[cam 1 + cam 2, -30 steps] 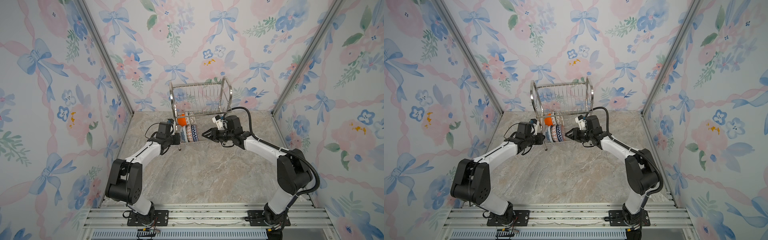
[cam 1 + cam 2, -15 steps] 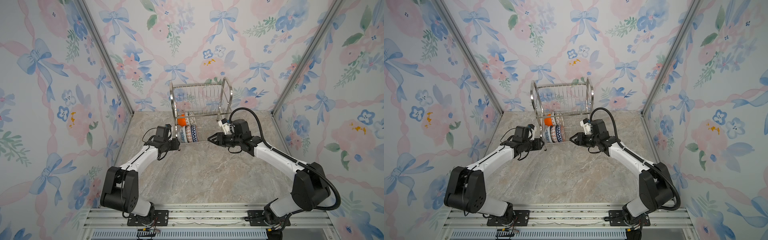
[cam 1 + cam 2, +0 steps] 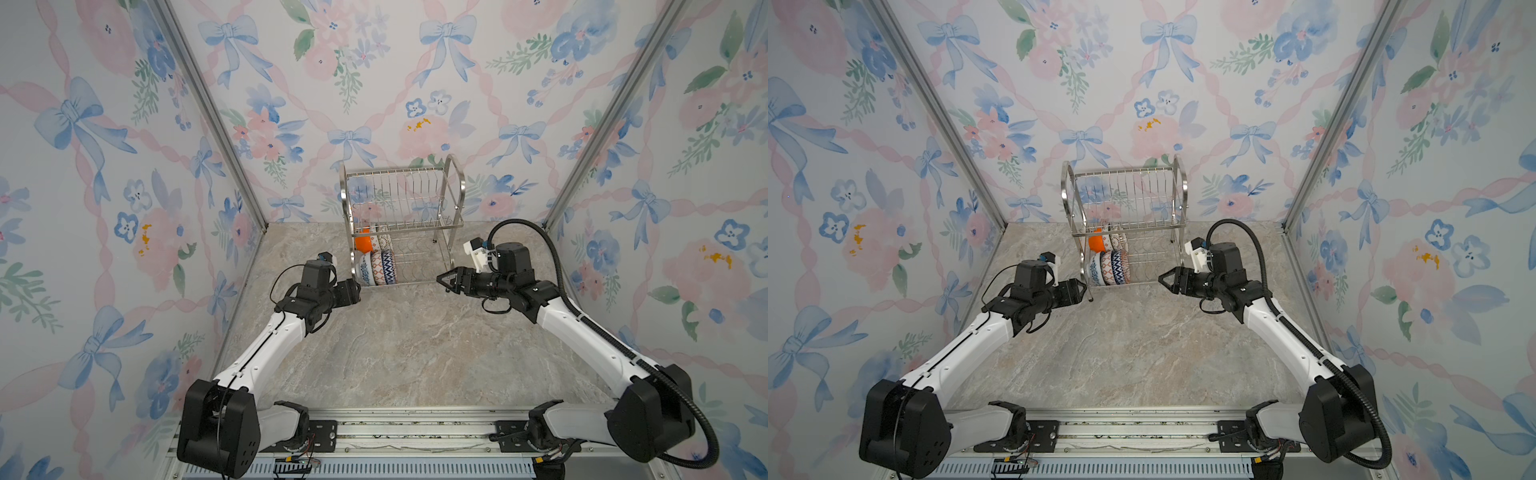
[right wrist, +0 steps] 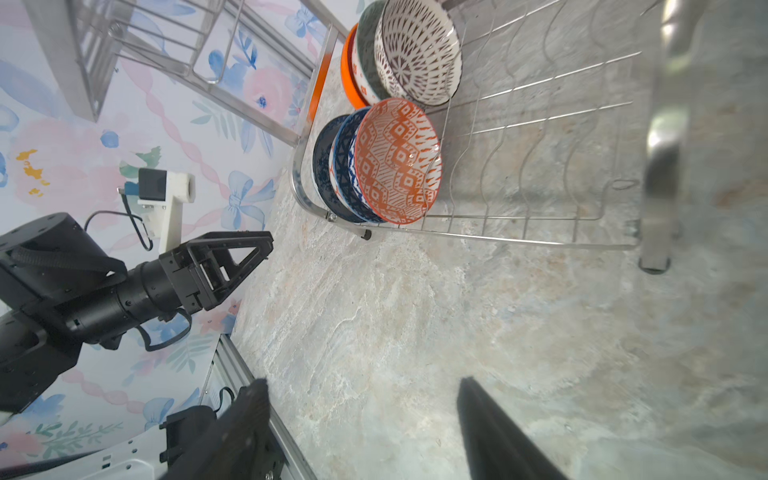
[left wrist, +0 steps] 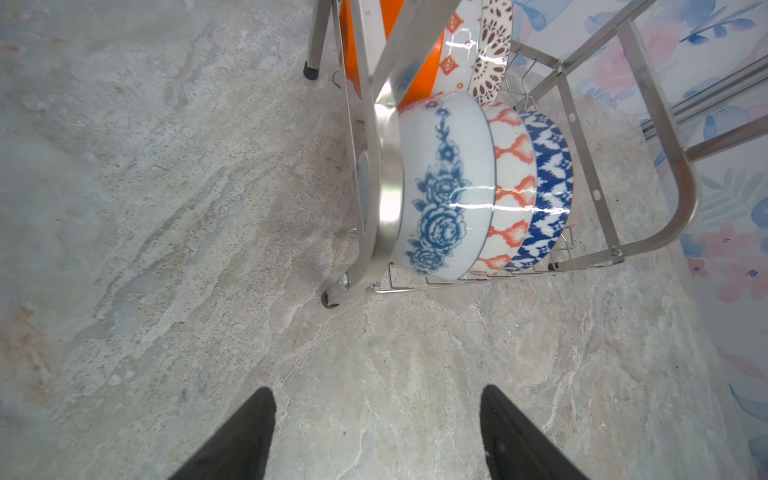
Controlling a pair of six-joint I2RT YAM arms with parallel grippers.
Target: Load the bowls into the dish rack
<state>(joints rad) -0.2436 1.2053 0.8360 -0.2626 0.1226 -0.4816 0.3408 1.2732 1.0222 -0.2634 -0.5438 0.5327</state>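
A tabletop (image 3: 395, 353) with a beige-grey marble pattern, veined in white, fills the floor of the cell in both top views. Three walls close it in: a back wall (image 3: 374, 83) and two side walls (image 3: 83, 208), all papered with pale wallpaper showing blue bows, pink ribbons, pink and blue flowers and green leaves. Two slanted aluminium posts (image 3: 208, 112) run along the corners where the side walls meet the back wall. At the near edge lies a silver metal rail (image 3: 415, 432), with a slotted strip (image 3: 374, 469) just below it. The wrist views show the same marbled surface (image 5: 166, 166) up close, with wallpaper (image 4: 62, 145) behind it.
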